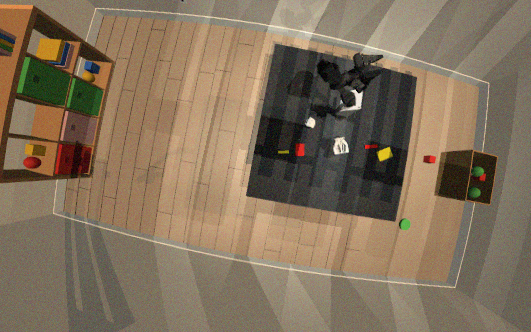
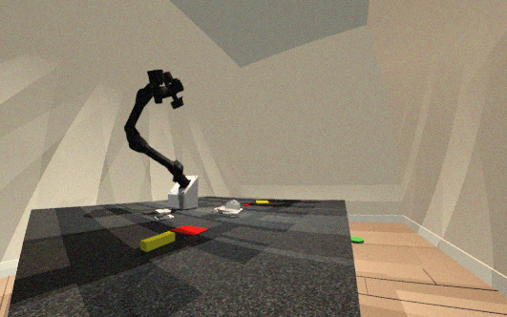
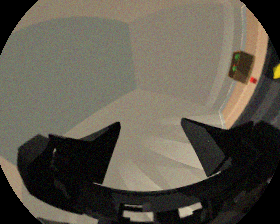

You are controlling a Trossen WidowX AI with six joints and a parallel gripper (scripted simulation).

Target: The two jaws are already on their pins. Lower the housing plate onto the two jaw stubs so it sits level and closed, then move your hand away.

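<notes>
My gripper point(image 1: 381, 65) point(image 2: 179, 95) point(image 3: 151, 123) is open and empty, raised high above the back of the dark table point(image 1: 320, 200) point(image 2: 258, 286), well away from the white parts. A white slotted group of parts point(image 1: 339, 141) point(image 2: 233, 206) lies at the middle of the table; in the exterior view it has a rounded piece standing on a flat base. A smaller white piece point(image 1: 310, 122) point(image 2: 163, 211) lies apart from it, toward the arm's side. The parts are too small to tell which is the housing plate, whether it is level, or how the jaws and stubs sit.
A yellow bar point(image 1: 283, 152) point(image 2: 158, 242) and a red block point(image 1: 300, 149) point(image 2: 190, 230) lie on one side of the white group. A thin red piece point(image 1: 371, 146) and a yellow block point(image 1: 384, 153) lie on the other. The arm's white base point(image 2: 183, 198) stands at the back.
</notes>
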